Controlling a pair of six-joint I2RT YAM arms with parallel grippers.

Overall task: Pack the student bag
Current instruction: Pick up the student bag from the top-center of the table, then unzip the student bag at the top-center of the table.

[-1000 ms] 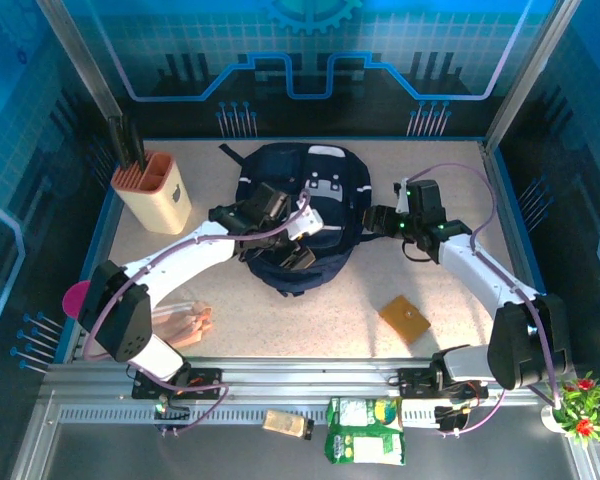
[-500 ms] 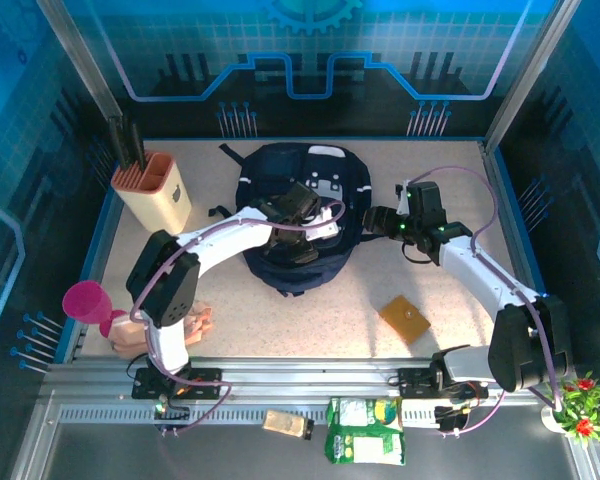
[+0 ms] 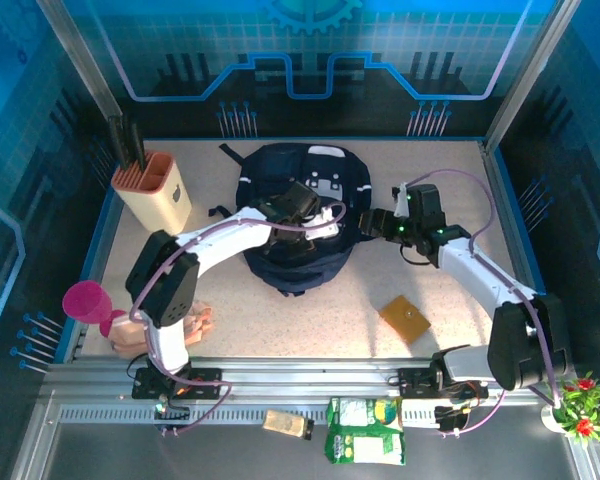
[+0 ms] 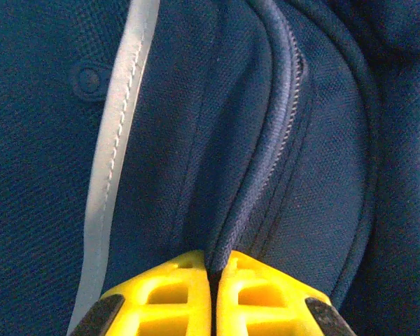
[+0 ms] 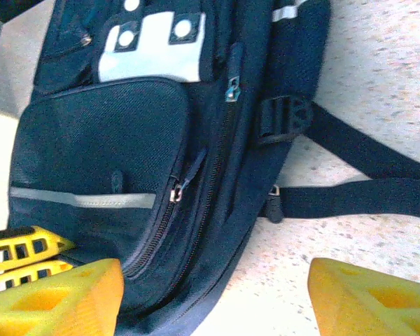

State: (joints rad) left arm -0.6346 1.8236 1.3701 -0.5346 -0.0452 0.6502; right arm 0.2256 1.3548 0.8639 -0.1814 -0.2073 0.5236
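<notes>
Navy fabric, white piping (image 4: 115, 161) and a grey-white patch (image 5: 154, 49) are marking the one student bag (image 3: 280, 168), lying on the bench (image 3: 450, 180). Of two claws, the left claw (image 4: 211, 273) is pinching its fabric tight, and the right claw (image 3: 368, 222) is gaping empty alongside.

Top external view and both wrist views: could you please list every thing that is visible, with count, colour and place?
student bag: one, dark navy, white piping, table middle-back
holder: one, beige, dark handles inside, back left
cup: one, pink, left edge
peach pieces: count unclear, front left
flat square: one, orange-brown, front right
green packets: apparently two, front rail
small packet: one, tan, left of the green packets
plant: one, red flowers, front right corner
table: one, speckled beige
left end effector: yellow, shut on a student bag fold
right end effector: orange-yellow, open, by the bag's right side
</notes>
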